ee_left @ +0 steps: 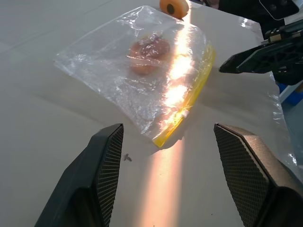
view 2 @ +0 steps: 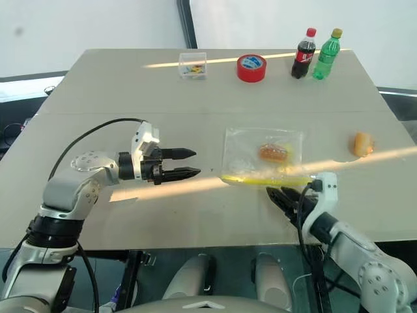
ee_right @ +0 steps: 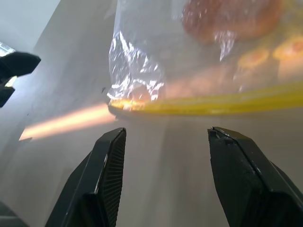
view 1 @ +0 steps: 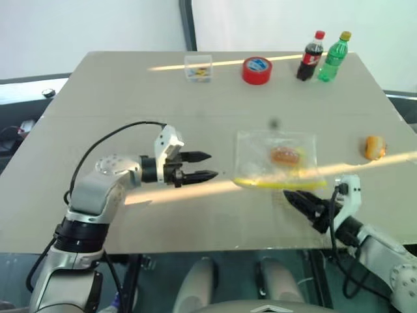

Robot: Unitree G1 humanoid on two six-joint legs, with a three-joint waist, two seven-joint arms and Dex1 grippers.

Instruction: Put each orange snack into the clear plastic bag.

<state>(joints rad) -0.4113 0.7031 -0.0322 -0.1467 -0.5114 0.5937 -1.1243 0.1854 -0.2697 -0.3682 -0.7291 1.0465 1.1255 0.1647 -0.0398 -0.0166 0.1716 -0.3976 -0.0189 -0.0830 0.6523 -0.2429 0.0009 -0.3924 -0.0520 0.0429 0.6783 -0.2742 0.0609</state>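
Hovering level left of the clear plastic bag point(view 1: 277, 160), left claw point(view 1: 210, 166) spread, empty, pointing toward it. Right claw point(view 1: 294, 199) spread, empty, just near of the bag's yellow seal. One orange snack point(view 1: 285, 155) inside the bag; another orange snack point(view 1: 374, 147) right of it on the beige surface point(view 1: 130, 98). White wall beyond.

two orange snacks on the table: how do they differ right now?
The bagged orange snack lies inside the clear plastic bag, mid-table; the loose orange snack lies bare on the table, off to the bag's right near the edge. The bagged orange snack sits just beyond the open right tool; the loose orange snack is farther from both tools. Both are small, rounded, orange, and neither is held.
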